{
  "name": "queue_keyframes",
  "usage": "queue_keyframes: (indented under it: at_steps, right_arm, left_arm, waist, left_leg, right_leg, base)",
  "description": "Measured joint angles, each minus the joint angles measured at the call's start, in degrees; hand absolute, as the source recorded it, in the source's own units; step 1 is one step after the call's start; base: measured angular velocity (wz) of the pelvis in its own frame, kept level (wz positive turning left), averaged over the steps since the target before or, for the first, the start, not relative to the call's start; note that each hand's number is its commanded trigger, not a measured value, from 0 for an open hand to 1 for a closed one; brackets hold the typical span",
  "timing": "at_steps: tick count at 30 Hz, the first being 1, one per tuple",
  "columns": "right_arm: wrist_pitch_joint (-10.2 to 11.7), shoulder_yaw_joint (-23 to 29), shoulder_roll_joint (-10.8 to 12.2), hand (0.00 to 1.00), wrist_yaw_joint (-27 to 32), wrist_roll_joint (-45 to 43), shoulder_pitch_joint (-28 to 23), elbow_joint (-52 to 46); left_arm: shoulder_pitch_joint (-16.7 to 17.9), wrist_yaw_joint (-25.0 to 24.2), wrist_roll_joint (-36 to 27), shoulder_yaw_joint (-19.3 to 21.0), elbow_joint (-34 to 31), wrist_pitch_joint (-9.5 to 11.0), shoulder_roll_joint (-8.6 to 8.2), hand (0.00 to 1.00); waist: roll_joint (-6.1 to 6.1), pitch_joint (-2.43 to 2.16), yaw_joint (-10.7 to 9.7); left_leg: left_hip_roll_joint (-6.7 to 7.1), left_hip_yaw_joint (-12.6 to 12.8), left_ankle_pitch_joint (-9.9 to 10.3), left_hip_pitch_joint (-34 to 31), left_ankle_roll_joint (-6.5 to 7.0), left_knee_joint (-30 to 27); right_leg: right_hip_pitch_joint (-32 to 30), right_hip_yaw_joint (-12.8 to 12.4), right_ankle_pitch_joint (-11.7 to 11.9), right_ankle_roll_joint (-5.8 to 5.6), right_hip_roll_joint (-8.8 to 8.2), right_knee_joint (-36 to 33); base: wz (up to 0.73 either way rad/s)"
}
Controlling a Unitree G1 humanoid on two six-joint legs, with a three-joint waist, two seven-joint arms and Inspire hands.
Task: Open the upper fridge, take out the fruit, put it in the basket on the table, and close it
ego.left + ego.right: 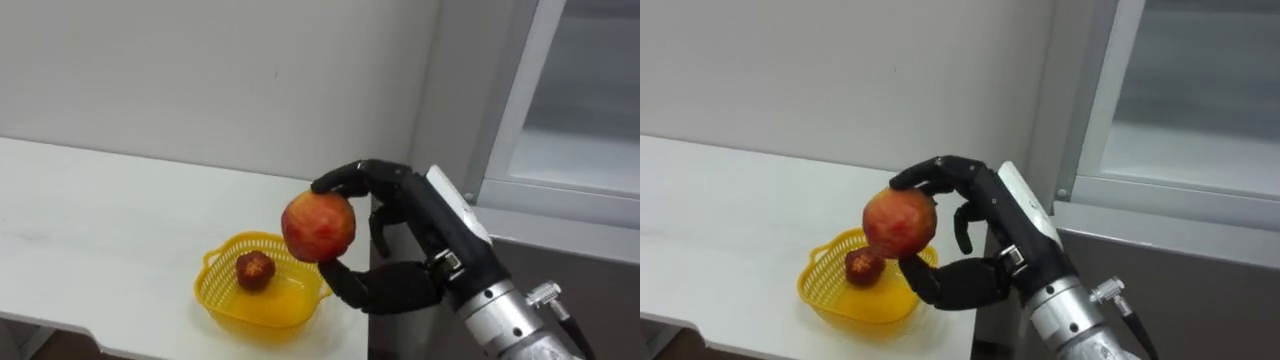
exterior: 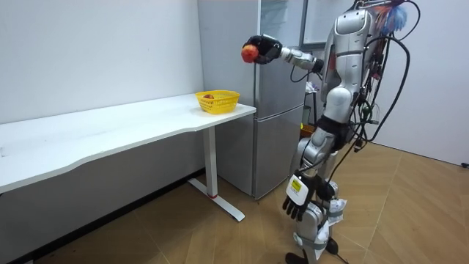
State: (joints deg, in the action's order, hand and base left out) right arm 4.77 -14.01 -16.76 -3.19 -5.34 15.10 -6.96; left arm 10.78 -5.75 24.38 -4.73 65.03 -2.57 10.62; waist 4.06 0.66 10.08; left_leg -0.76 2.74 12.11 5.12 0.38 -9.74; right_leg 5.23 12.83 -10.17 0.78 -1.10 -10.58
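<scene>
Had my right hand curled round the red fruit near the basket (placing step, I judged); next needed lowering, then release.

No text, label or number seems legible anywhere in these views.

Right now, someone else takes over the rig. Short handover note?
Right hand: fingers curled round a red fruit, held in the air, higher than the yellow basket and close to it.
Left hand: open, hanging at the robot's side, idle.
The basket sits at the white table's end next to the fridge; a smaller red fruit lies in it.
Done: fruit is in hand, outside the fridge.
Left: probably lower it into the basket and release. Fridge door state unclear.
</scene>
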Motion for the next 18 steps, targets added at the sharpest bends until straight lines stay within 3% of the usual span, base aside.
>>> queue_keyframes:
  at_steps: [3, 5, 18]
  right_arm:
    - [-0.5, -0.6, 1.0, 1.00, 0.4, -2.4, 0.1, 3.6]
    - [-0.7, -0.6, 0.9, 1.00, 1.6, -4.1, 1.3, 8.4]
    - [-1.4, -0.9, 0.9, 1.00, 8.1, -5.3, 8.5, 27.7]
  left_arm:
    - [-0.2, 0.4, 0.0, -0.8, 0.0, -0.4, -0.02, 0.00]
    - [-0.2, 0.3, 0.2, -0.9, -0.3, -1.0, -0.31, 0.00]
    - [0.5, -2.4, 0.1, -0.7, -2.8, -2.4, -0.20, 0.00]
  waist:
    - [0.65, 0.25, 0.6]
    - [1.01, 0.11, 1.4]
    - [0.56, 0.22, 4.6]
  left_leg:
    - [0.13, -0.5, 0.0, -0.9, -0.02, -0.4]
    - [0.43, -1.5, 0.0, -1.7, 0.03, -1.3]
    - [0.58, -4.0, 0.0, -3.3, 0.00, -2.1]
  right_leg:
    - [-0.2, 0.6, 0.0, 0.00, -0.09, 0.2]
    - [-0.3, 1.6, 0.0, -0.02, -0.34, 0.8]
    - [-0.2, 4.9, 0.0, -0.09, -0.88, 0.7]
  base:
    - [0.12]
    - [0.20]
    - [0.12]
